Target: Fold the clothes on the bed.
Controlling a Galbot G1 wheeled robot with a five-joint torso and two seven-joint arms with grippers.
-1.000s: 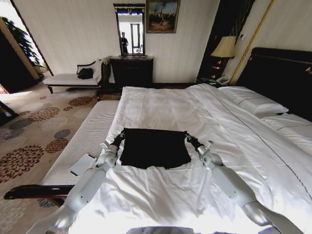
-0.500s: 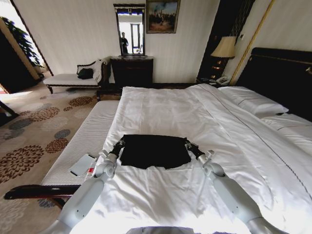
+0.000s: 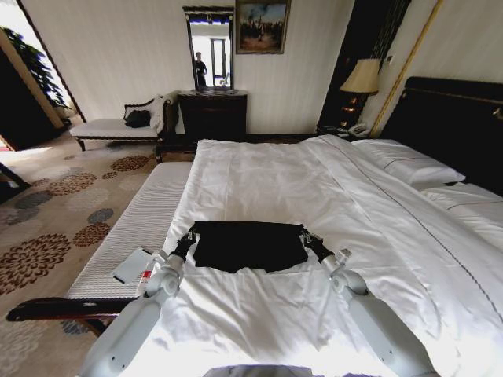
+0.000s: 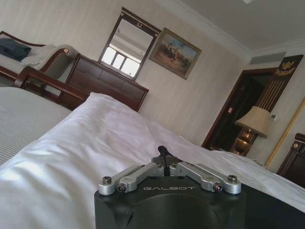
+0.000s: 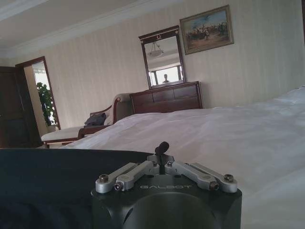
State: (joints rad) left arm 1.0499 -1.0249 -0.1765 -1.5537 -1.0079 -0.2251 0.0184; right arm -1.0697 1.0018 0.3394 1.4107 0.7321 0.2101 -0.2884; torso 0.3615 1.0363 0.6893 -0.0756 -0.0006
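With both grippers, left (image 3: 191, 236) and right (image 3: 305, 236), pinched shut on the soft black T-shirt (image 3: 248, 244), uneven release could skew your fold

Head view: high above bed (image 3: 259, 169), looks forward and down along it; dresser (image 3: 213, 115) with mirror (image 3: 209, 49) at 12 o'clock on far wall, lamp (image 3: 361, 77) at 1 o'clock.

Left wrist view: very low, almost on cover, faces same far wall; own gripper mount close in front.

Right wrist view: same low level, same direction.

All three views share mirror, painting (image 3: 262, 25), dresser.
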